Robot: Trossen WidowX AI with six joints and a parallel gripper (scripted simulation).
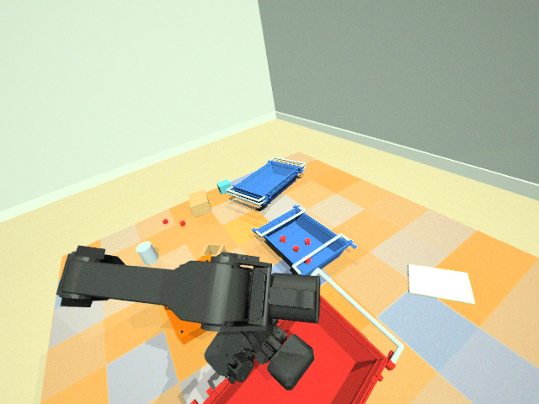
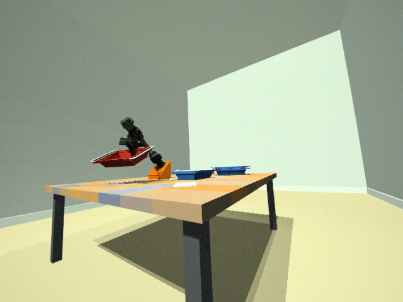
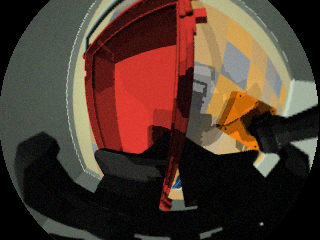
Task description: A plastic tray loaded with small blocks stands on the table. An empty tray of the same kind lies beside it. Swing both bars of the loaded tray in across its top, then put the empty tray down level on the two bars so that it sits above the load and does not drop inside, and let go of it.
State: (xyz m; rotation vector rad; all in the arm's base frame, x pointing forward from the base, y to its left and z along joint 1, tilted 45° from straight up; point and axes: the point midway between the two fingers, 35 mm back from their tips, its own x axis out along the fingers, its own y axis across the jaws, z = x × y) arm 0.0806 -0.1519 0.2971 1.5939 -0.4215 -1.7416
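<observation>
The loaded blue tray (image 1: 298, 230) (image 2: 186, 175) stands on the table with several small red blocks (image 1: 296, 248) inside. Its left wire bar (image 1: 280, 223) and its right wire bar (image 1: 318, 251) both lie across its top. My gripper (image 2: 131, 152) (image 3: 171, 134) is shut on a side wall of the empty red tray (image 1: 330, 360) (image 2: 117, 163) (image 3: 145, 90) and holds it in the air above the table, somewhat tilted in the exterior view. One white bar (image 1: 359, 308) of the red tray is out at its end. The fingertips are hidden by the arm in the top view.
Another blue tray (image 1: 269, 180) (image 2: 231, 170) with several bars at its ends stands beyond the loaded one. A white plate (image 1: 440, 283) (image 2: 184, 184), a pale cylinder (image 1: 146, 252), a tan block (image 1: 200, 203), a cyan cube (image 1: 224, 186) and two red blocks (image 1: 165, 220) lie about.
</observation>
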